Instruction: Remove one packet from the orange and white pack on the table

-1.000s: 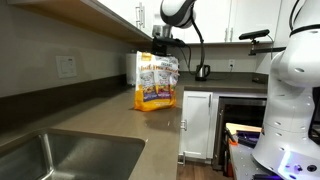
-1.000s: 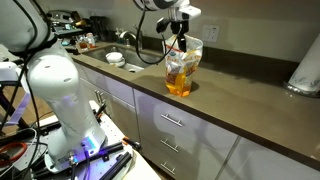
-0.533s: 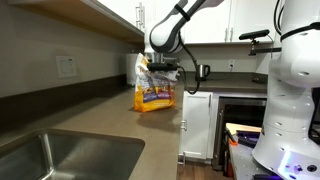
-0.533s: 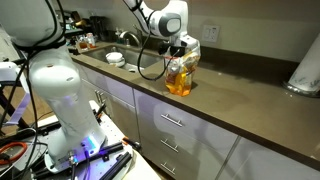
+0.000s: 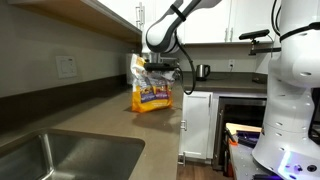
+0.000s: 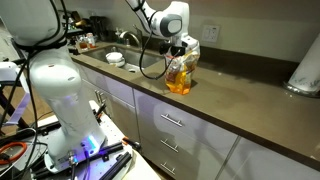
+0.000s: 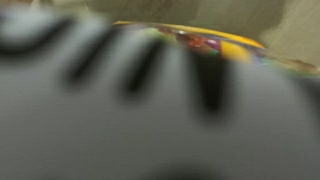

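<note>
The orange and white pack (image 5: 153,85) stands upright on the table (image 5: 120,125) near its front edge; it also shows in an exterior view (image 6: 180,72). My gripper (image 5: 160,62) is down at the top of the pack, its fingers hidden by the bag's opening (image 6: 178,48). The wrist view is filled with a blurred grey surface with dark stripes, with a strip of the pack's yellow and orange print (image 7: 215,42) along the top. I cannot tell whether the jaws are open or shut.
A steel sink (image 5: 50,158) is set in the table near the camera. A small dark kettle (image 5: 203,71) stands beyond the pack. Bowls (image 6: 116,60) sit by the faucet. Upper cabinets hang above the pack. A paper towel roll (image 6: 303,72) stands at the table's far end.
The arm has come down from above the pack onto its top over the last second; in the last half second it settled slightly lower. The pack stays upright.
</note>
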{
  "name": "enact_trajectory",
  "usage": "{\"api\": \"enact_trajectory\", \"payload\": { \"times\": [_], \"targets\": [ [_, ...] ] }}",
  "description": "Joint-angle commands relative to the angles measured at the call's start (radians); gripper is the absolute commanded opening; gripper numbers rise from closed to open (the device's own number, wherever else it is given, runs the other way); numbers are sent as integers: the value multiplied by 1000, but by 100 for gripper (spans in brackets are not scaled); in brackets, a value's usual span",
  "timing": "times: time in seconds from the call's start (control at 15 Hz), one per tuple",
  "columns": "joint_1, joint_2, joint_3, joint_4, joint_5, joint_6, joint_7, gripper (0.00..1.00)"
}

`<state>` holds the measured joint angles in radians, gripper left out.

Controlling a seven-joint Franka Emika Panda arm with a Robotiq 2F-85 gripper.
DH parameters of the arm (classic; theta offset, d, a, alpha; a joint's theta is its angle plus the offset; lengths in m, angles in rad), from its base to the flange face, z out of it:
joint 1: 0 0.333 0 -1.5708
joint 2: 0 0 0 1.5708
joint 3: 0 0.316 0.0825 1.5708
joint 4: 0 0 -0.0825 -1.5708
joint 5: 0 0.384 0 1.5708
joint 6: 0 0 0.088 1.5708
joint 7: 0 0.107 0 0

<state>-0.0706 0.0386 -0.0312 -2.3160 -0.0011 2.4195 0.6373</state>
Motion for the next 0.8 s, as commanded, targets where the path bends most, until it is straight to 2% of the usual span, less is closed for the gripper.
{"api": "enact_trajectory", "payload": {
  "times": [0.0,0.2,0.33,0.73],
  "targets": [
    [16,-128,-6,-21,-63,-106,66,31],
    [13,-212,14,-16,-81,-202,78,12],
    [8,-264,26,-12,-72,-263,63,9],
    [-12,-388,56,6,-83,-436,70,8]
  ]
}}
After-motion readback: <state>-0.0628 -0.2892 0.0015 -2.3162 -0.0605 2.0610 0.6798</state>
